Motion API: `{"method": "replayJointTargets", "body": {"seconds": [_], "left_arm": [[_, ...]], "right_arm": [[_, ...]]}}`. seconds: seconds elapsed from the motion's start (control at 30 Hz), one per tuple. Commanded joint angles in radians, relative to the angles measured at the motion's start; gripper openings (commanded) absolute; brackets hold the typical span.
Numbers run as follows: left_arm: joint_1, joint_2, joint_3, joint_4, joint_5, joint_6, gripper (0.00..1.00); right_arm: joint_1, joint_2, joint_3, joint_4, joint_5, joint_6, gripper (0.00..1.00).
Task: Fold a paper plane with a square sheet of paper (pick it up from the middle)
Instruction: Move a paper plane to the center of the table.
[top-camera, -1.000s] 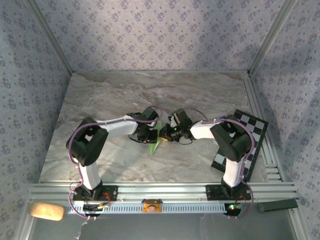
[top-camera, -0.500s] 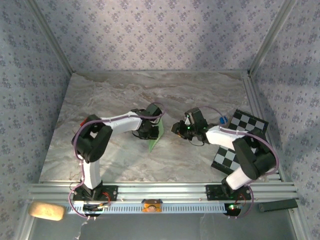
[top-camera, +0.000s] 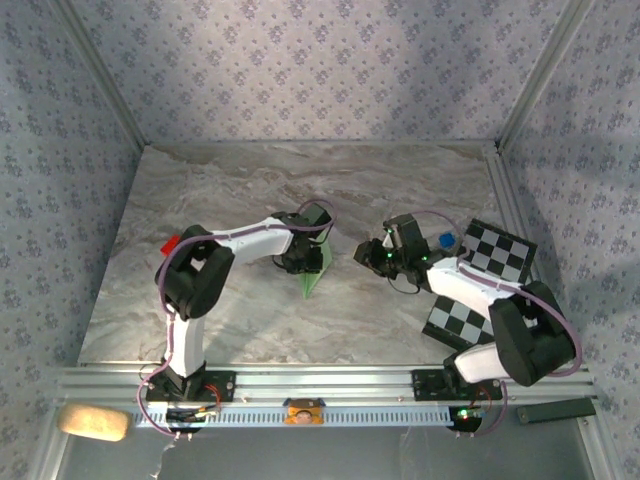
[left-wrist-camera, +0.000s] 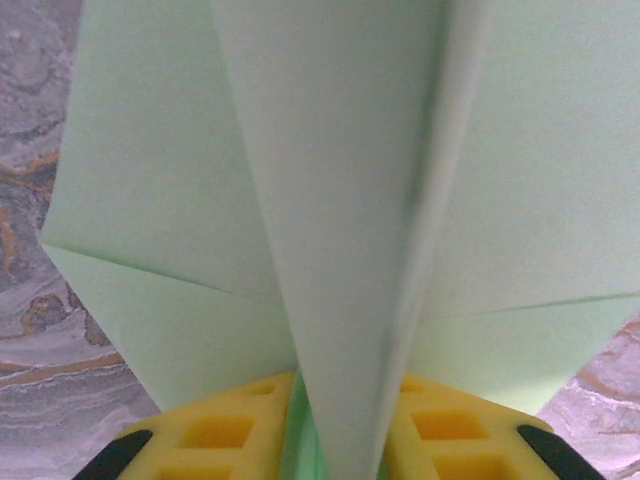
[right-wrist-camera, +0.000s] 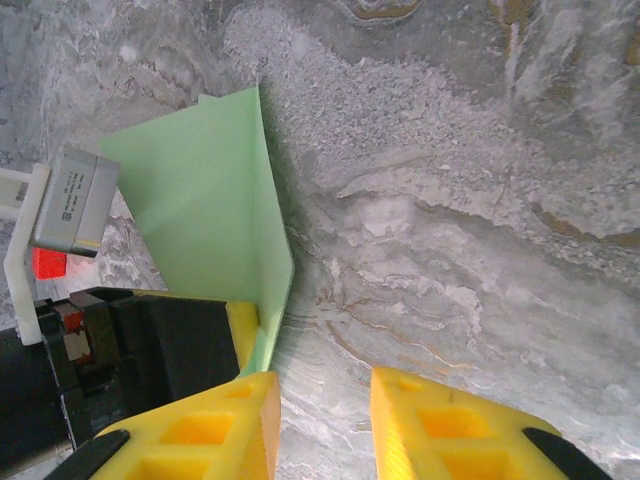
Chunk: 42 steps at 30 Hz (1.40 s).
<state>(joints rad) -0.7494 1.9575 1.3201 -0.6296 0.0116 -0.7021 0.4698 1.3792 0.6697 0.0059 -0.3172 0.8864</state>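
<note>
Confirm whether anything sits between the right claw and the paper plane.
Nothing visible. Only bare table lies between the open right claw and the paper plane, which stands upright in the left claw's grip.

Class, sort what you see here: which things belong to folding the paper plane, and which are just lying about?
Job in hand: paper plane; left gripper pinching it; right gripper, open nearby.
Lying about: checkered board; small red piece; blue object; tan pad.
</note>
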Motion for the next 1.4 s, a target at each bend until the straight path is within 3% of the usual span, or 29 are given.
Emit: {"method": "replayJointTargets", "body": {"seconds": [0.0, 0.63, 1.37], "left_arm": [[0.000, 0.064, 0.011, -0.042, -0.063, -0.050, 0.26], [-0.039, 0.166, 0.160, -0.187, -0.185, -0.183, 0.34], [-0.045, 0.064, 0.186, -0.194, -0.198, -0.207, 0.42]], "right_arm": [[-0.013, -0.036, -0.011, -0.047, -0.003, -0.038, 0.31], [-0.164, -0.140, -0.019, -0.171, -0.130, -0.164, 0.35], [-0.184, -0.168, -0.039, -0.177, -0.119, -0.155, 0.36]]}}
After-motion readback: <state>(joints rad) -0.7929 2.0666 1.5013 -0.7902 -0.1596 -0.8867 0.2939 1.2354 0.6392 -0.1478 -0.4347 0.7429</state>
